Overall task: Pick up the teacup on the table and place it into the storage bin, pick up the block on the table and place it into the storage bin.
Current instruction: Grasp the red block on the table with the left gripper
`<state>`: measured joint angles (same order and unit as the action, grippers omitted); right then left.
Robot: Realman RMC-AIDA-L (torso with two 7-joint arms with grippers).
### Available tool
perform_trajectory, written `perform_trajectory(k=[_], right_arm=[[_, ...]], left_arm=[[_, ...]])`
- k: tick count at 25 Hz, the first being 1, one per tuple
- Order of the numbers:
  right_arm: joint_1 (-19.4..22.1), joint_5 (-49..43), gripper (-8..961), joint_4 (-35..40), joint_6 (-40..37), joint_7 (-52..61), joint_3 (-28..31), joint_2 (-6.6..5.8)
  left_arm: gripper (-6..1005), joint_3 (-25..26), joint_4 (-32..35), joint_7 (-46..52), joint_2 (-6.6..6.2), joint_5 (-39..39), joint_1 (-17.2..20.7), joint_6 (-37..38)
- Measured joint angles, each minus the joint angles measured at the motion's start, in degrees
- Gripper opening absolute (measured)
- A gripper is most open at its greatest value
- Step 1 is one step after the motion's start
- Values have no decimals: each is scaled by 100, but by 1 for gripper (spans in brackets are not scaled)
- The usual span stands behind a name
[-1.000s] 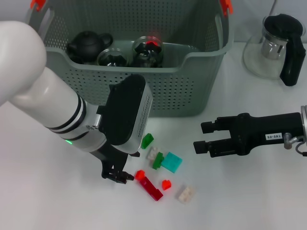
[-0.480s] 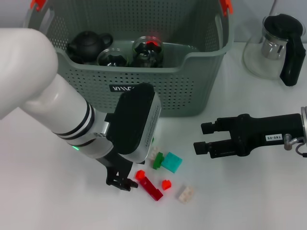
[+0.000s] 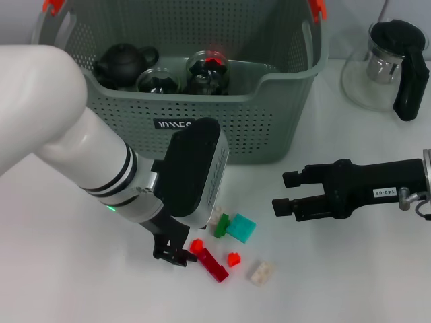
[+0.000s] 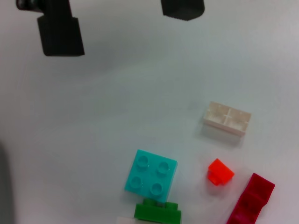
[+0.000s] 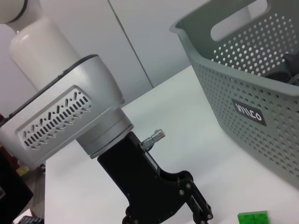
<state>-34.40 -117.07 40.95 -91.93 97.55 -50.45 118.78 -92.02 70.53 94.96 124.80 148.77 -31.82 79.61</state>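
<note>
Several small blocks lie on the white table in front of the storage bin (image 3: 269, 128): a red block (image 3: 196, 245), a dark red bar (image 3: 214, 264), a small red piece (image 3: 234, 258), a teal block (image 3: 240, 227), a green block (image 3: 220, 227) and a white block (image 3: 260, 272). My left gripper (image 3: 171, 256) is low over the table, open, its tips just left of the red block. The left wrist view shows the teal block (image 4: 151, 172) and white block (image 4: 226, 118). My right gripper (image 3: 285, 193) hovers open to the right of the blocks. No teacup shows on the table.
A black teapot (image 3: 124, 60) and two glass vessels (image 3: 207, 70) lie inside the bin. A glass pitcher with a black handle (image 3: 389, 64) stands at the back right. The left forearm (image 3: 81, 155) covers the table's left back.
My left gripper has moved right and toward the front edge, up to the red block, and its wrist now hides the light green block. The right arm has not moved.
</note>
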Motion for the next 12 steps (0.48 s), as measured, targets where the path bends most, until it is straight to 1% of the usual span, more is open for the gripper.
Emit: perform_trajectory(k=[12], right_arm=[[-1,0,823,0,5,-6,10,-4]], left_arm=[[537,-67,-101,88,-8,-7,-104,-89]])
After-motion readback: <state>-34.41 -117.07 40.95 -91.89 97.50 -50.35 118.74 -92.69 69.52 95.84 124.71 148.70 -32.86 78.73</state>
